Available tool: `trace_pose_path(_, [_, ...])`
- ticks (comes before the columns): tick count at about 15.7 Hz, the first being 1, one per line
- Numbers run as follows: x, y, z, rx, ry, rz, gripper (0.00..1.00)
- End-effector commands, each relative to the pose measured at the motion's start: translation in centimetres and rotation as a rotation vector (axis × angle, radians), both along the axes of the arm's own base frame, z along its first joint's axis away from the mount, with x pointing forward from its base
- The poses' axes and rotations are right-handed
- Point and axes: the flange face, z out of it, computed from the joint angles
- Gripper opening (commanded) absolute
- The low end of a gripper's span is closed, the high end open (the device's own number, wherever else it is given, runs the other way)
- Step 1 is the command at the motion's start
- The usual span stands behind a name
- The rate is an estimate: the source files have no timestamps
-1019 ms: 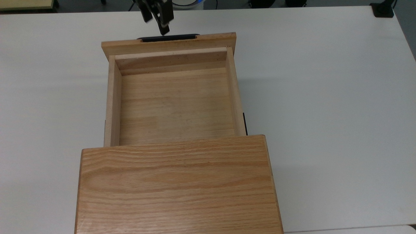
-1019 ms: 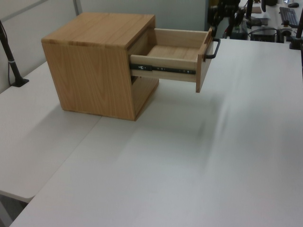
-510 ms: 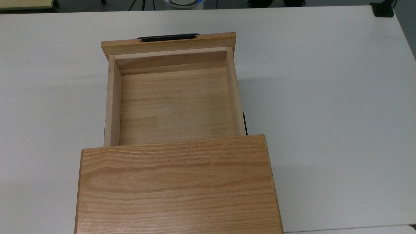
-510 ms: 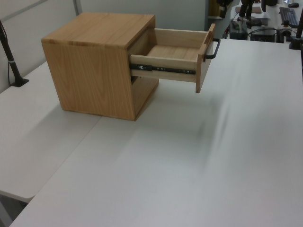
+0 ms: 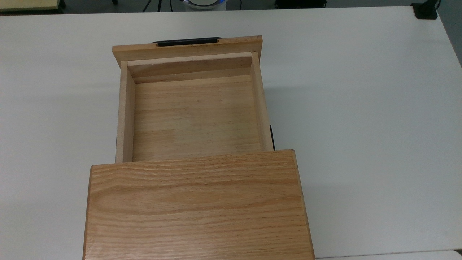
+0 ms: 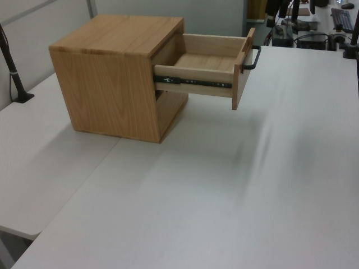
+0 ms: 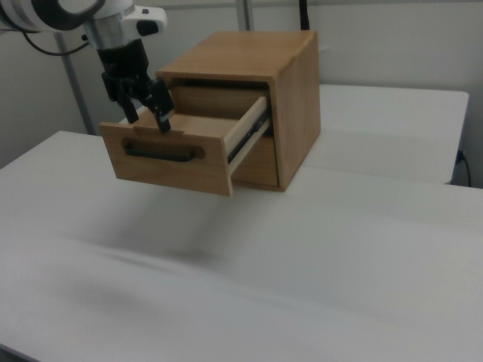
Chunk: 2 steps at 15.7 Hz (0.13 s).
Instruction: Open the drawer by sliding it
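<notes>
The white table [image 5: 361, 108] is the largest thing and it carries everything else; in the left view it [image 6: 235, 196] spreads wide in front of the furniture, and in the right view it [image 7: 302, 286] fills the lower half. On it stands the oak cabinet [image 5: 195, 206], a box with strong grain on its top; the left view shows its side wall [image 6: 106, 92] and the right view shows it [image 7: 294, 98] behind the pulled-out part. The drawer [image 5: 195, 112] is slid far out of the cabinet's upper opening, toward the top edge of the top view, and its inside holds nothing. In the left view the drawer [image 6: 207, 70] sticks out to the left view's right, with a black slide rail [image 6: 193, 83] along its side wall. In the right view the drawer [image 7: 181, 151] comes out toward the right view's left. Its wider front panel [image 5: 187, 48] carries the long black handle [image 5: 187, 41], which in the left view [image 6: 252, 58] stands off the panel, and in the right view [image 7: 164, 153] lies across the front face. In the right view the gripper [image 7: 145, 115] hangs from the white arm [image 7: 90, 15] high up and out beyond the handle, well clear of the front panel; its two dark fingers [image 7: 162, 113] are spread apart and they hold nothing.
</notes>
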Motion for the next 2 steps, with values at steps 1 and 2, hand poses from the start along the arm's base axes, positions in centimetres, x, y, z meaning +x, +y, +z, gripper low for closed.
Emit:
trace_pose_path(1, [0.13, 0.08, 0.03, -0.014, 0.004, 0.051, 1.0])
trace_pose_path(2, [0.18, 0.1, -0.06, -0.013, 0.006, 0.052, 1.0])
